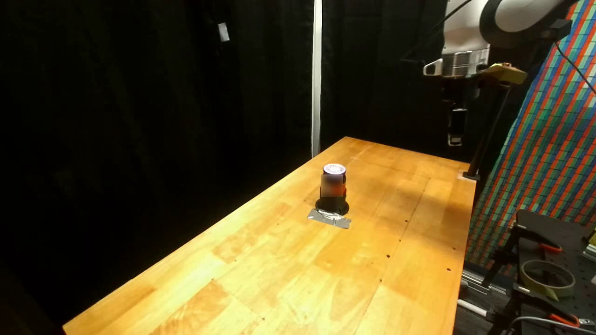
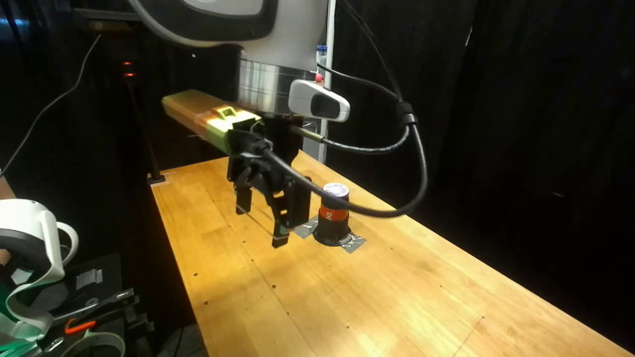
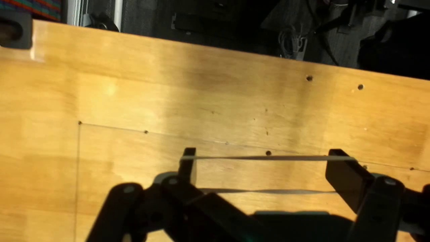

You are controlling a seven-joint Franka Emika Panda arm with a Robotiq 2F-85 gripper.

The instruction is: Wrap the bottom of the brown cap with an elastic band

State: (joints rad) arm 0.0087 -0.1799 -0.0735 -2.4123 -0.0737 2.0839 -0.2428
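The brown cap (image 2: 333, 233) is a dark upright cylinder with a reddish-orange band and a white top. It stands on the wooden table and also shows in an exterior view (image 1: 332, 204), where a blurred patch covers its middle. It is out of the wrist view. My gripper (image 2: 262, 219) is open above the table, apart from the cap and to its side; it also shows in an exterior view (image 1: 456, 125). In the wrist view, a thin elastic band (image 3: 262, 157) is stretched around both fingers of the open gripper (image 3: 264, 156), its two strands spanning the gap.
Grey tape (image 1: 329, 218) lies at the cap's base on the table (image 1: 279, 260). A black cable (image 2: 421, 163) loops from the gripper across the view of the cap. A post (image 1: 472, 172) stands at a table corner. A side shelf holds clamps and a tape roll (image 1: 547, 279).
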